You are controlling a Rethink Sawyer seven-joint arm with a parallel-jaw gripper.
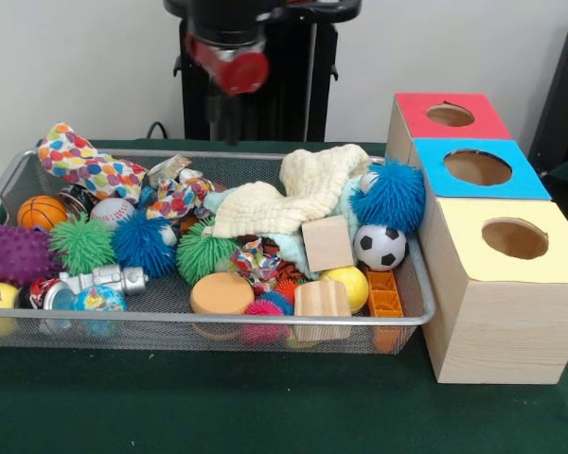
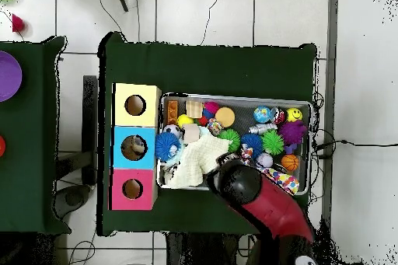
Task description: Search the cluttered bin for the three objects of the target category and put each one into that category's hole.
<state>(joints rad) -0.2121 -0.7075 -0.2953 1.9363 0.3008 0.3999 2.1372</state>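
The wire-mesh bin [image 1: 265, 322] lies across the table, also in the overhead view [image 2: 233, 97]. It holds spiky balls in purple [image 1: 17, 255], green [image 1: 81, 243] and blue [image 1: 390, 197]. There is a basketball [image 1: 41, 212], a baseball [image 1: 112, 211], a soccer ball [image 1: 380, 246] and a yellow ball [image 1: 346, 286]. Two wooden blocks [image 1: 327, 243] and a cream cloth [image 1: 284, 199] also lie in it. My gripper [image 1: 232, 121] hangs above the bin's far rim, dark against the pedestal. In the overhead view the red arm [image 2: 249, 192] hides it.
Three wooden boxes with round holes stand beside the bin: red top [image 1: 417, 109], blue top [image 1: 435, 175] and yellow top [image 1: 464, 227]. From above, something brownish shows inside the blue box's hole [image 2: 134, 147]. Green cloth [image 1: 218, 407] covers the table.
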